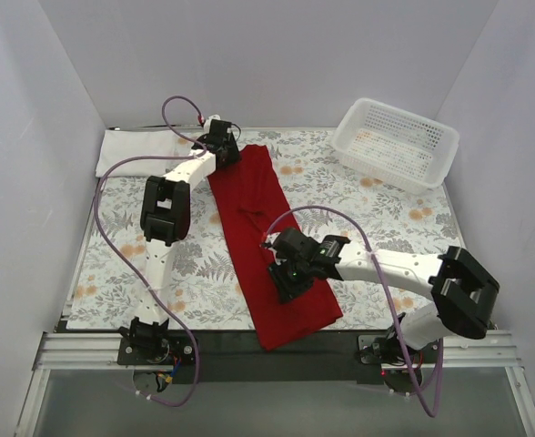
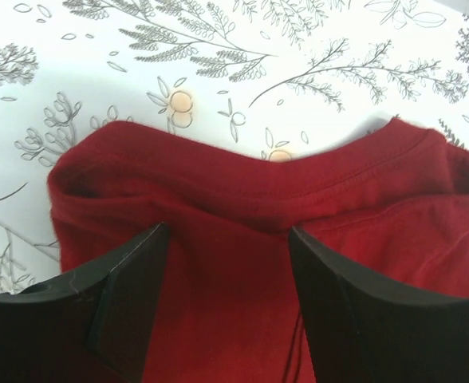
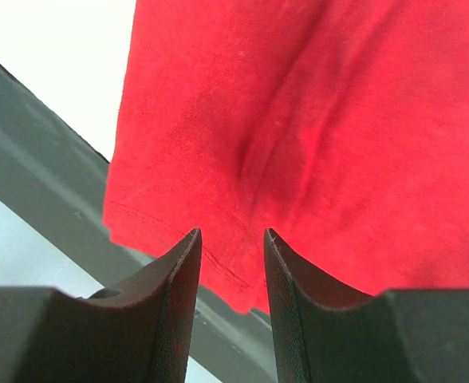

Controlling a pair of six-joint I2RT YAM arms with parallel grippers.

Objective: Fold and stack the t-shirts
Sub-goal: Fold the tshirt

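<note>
The deep red t-shirt (image 1: 266, 238) lies folded lengthwise as a long strip, from the table's back to its front edge. My left gripper (image 1: 224, 153) is open at the far collar end. In the left wrist view its jaws (image 2: 226, 233) stand wide apart over the red cloth (image 2: 242, 191), just in front of the collar. My right gripper (image 1: 284, 287) hovers over the shirt's near part. In the right wrist view it (image 3: 230, 235) is open with a narrow gap, empty, above the hem (image 3: 218, 159). The white folded t-shirt (image 1: 140, 143) lies at the back left.
A white mesh basket (image 1: 397, 141) stands at the back right. The floral tablecloth (image 1: 377, 214) covers the table. The shirt's hem overhangs the black front rail (image 1: 213, 339). White walls enclose three sides.
</note>
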